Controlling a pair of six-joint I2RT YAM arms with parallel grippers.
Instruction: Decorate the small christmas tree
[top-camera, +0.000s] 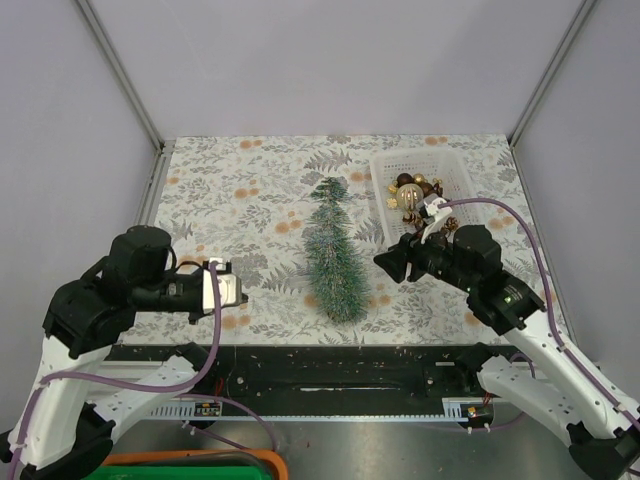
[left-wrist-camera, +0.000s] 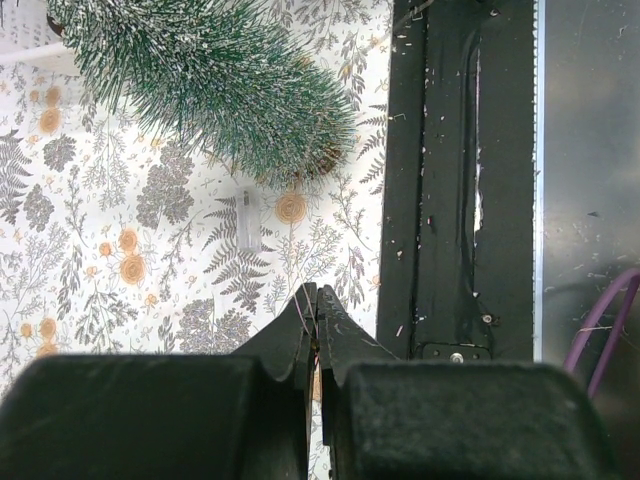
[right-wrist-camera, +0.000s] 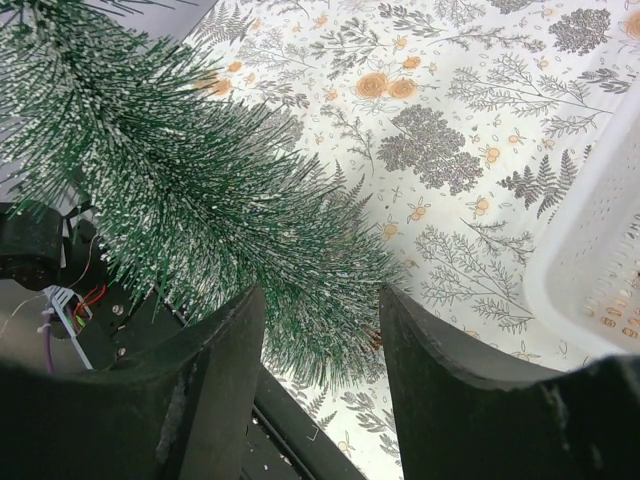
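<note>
Right pincer (right-wrist-camera: 320, 310), fingers spread, hovers just beside the small christmas tree (top-camera: 335, 255), which stands upright at the middle of the bench (top-camera: 250, 200). Left pincer (left-wrist-camera: 315, 325), pressed together and holding nothing, stands apart to the tree's left.

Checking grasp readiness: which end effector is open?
The right end effector, jaws spread facing the small christmas tree; the left end effector is shut.

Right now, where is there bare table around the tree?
Widest bare patch: left of the tree, out to the edge of the table, beyond the left hand. Crowded: between tree and basket, where the right hand sits.
</note>
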